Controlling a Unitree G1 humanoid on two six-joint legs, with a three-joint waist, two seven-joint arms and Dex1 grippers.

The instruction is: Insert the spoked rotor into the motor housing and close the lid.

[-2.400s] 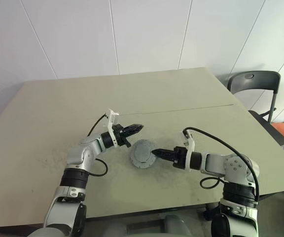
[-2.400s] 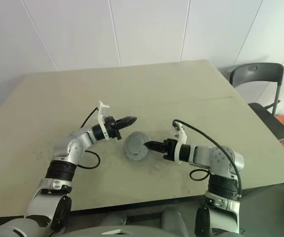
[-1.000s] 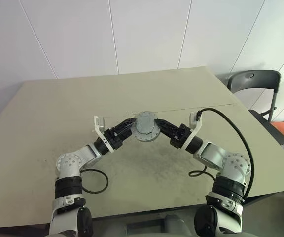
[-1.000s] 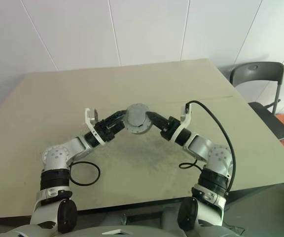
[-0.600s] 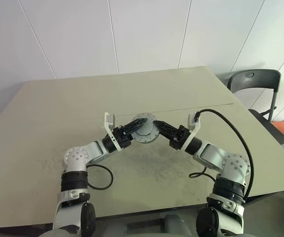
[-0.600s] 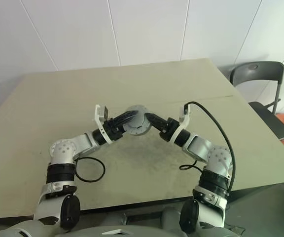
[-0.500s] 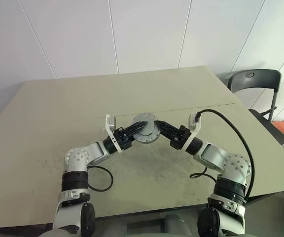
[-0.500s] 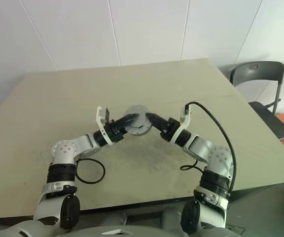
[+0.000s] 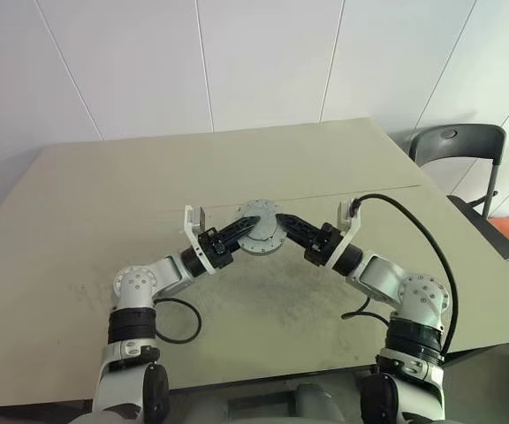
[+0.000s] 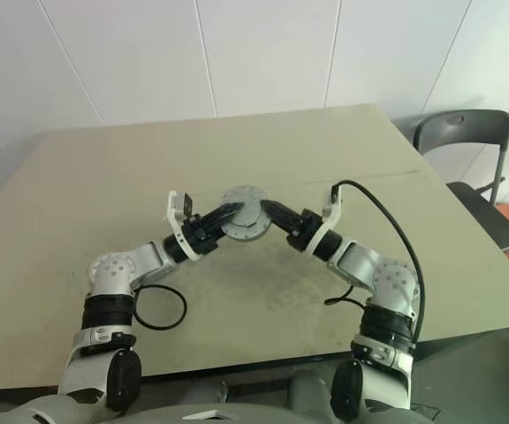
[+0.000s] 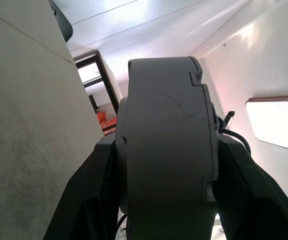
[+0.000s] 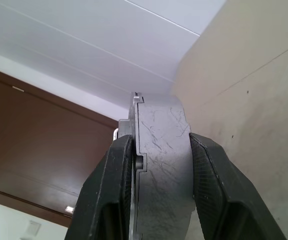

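Both claws grip the motor housing [image 9: 260,231] with the lid [image 10: 244,215] seated on it, held up above the middle of the tabletop [image 9: 78,221]: the left claw [image 9: 247,228] is partly closed on its left edge, the right claw [image 9: 283,222] partly closed on its right edge. Each wrist view shows the fingers [image 12: 115,185] pressed on both faces of the assembly. Bare tabletop lies all around; a chair [image 9: 456,150] stands past its far right corner.

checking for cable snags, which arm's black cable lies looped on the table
The left arm's cable, lying in a loop on the table; the right arm's cable arcs through the air.
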